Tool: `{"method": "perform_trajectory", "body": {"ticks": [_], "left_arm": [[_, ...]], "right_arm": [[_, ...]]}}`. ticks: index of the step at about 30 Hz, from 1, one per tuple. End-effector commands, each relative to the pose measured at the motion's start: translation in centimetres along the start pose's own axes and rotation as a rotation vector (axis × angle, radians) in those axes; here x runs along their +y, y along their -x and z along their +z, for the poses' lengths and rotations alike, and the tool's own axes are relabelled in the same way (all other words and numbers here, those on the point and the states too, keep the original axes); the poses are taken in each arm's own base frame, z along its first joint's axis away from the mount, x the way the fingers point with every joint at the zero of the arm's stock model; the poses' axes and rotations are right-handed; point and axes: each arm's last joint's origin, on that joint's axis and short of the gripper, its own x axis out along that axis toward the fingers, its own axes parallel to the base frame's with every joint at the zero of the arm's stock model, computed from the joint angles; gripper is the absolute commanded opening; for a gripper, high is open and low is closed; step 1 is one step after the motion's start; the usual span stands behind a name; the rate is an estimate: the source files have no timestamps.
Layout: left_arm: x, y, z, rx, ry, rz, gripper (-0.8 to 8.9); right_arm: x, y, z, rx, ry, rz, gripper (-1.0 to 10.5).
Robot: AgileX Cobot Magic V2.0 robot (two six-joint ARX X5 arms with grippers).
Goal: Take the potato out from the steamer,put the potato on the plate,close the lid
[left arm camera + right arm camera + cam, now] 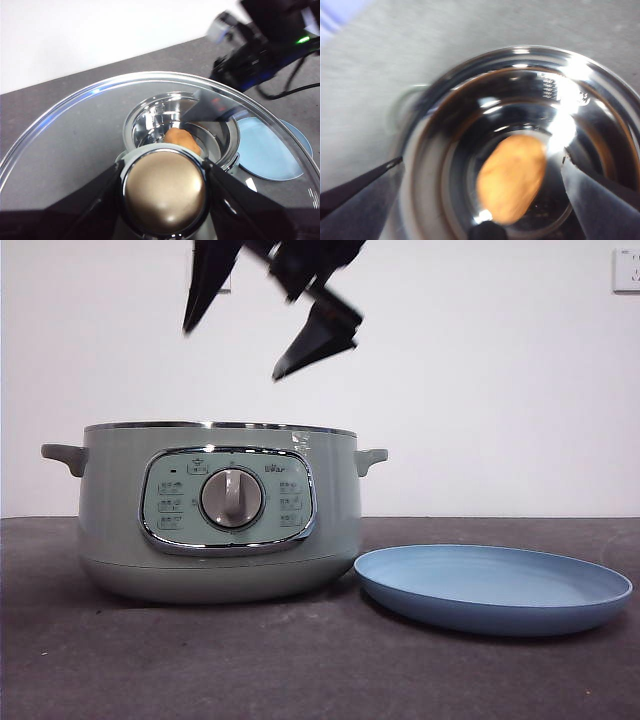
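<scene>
On the left of the front view sits the steamer (pixel 220 512), uncovered, its chrome rim bare and its dial panel facing the camera. Just beside it to the right, rim nearly touching the pot's base, lies the plate (pixel 494 588), with nothing on it.

Above the pot hangs the right gripper (pixel 262 315), jaws spread wide and pointing down at the opening, well clear of the rim. Its own wrist view looks straight into the shiny bowl: the potato (pixel 511 178) lies on the bottom, between the two parted jaws and untouched by either. The picture is blurred there, so how far above the potato the tips hang is hard to judge.

The left gripper (pixel 165 190) has its jaws clamped on the knob of the lid (pixel 75 145), one jaw on each side, the glass held up off the pot. Through the glass, that wrist view shows the open steamer below with the potato inside, the plate next to it and the other arm reaching over.
</scene>
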Motion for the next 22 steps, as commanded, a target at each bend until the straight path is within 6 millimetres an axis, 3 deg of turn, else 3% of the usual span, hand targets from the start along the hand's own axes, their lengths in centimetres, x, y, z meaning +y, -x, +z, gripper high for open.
{"method": "perform_trajectory", "body": {"ticks": [1,8,20,22], "left_arm": [[-0.1,1.1,0.3,-0.063,0.006,0.012,-0.09],[-0.1,1.2,0.0,-0.043,0.008,0.010,-0.09],[-0.1,1.1,-0.1,-0.029,0.002,0.007,-0.09],[-0.1,1.1,-0.1,-0.027,0.002,0.007,-0.09]], "right_arm": [[-0.3,-2.4,-0.6,0.045,0.022,-0.040,6.3],[-0.7,-6.4,-2.3,0.134,0.023,-0.078,6.3],[-0.7,-10.4,-4.3,0.208,0.029,-0.101,6.2],[-0.7,-10.7,-4.4,0.210,0.034,-0.121,5.8]]}}
